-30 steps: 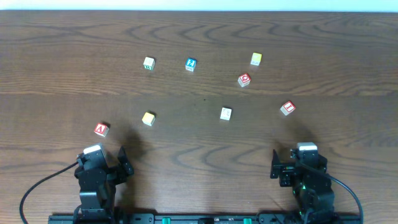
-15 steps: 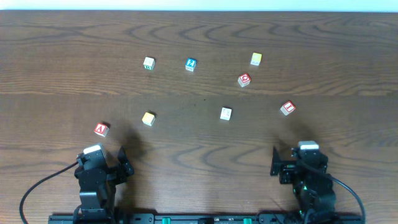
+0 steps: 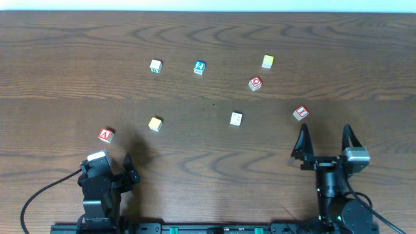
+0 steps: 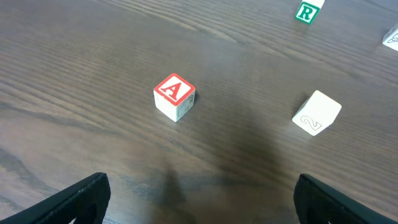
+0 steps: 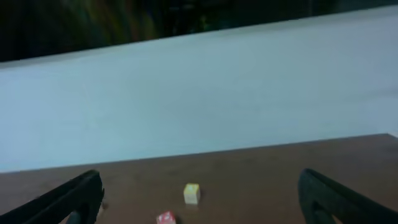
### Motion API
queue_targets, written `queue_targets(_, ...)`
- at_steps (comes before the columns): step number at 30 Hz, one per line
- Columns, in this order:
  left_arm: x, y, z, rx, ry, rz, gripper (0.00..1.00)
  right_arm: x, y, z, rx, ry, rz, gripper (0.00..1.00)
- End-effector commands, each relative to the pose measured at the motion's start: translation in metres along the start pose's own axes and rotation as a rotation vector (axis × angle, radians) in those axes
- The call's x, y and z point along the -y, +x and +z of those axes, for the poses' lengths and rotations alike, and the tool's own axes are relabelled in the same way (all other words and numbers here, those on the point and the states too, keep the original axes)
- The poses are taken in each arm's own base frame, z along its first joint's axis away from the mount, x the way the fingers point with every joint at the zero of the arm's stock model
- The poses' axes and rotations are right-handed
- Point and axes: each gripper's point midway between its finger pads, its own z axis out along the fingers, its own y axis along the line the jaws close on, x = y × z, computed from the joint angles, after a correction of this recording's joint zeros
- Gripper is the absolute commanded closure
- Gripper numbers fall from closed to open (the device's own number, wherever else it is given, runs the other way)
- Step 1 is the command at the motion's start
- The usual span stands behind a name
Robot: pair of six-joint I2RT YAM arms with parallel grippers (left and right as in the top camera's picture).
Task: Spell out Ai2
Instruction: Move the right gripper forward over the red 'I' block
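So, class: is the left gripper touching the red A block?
Apart. The left wrist view shows bare table between the red A block and both fingers of the left gripper, which sit at the frame's bottom corners.

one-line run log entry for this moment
left gripper open, empty | right gripper open, empty | A block not grasped

The bench (image 3: 65, 39) is dark, matt wood with visible grain; the A block (image 4: 175, 96) looks like smooth painted wood.

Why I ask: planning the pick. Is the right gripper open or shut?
Open: the right gripper has fingers wide apart, nothing between them.
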Motion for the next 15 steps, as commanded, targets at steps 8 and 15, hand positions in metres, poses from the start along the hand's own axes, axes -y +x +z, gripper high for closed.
queue_targets(8, 0.0, 0.003, 0.002, -0.006, -0.001, 0.008, 0.05, 0.006, -0.016, 0.047, -0.144, 0.14, 0.109, 0.01)
queue_targets(15, 0.0, 0.003, 0.002, -0.006, -0.001, 0.008, 0.05, -0.006, -0.005, 0.112, -0.299, 0.188, 0.119, 0.01)
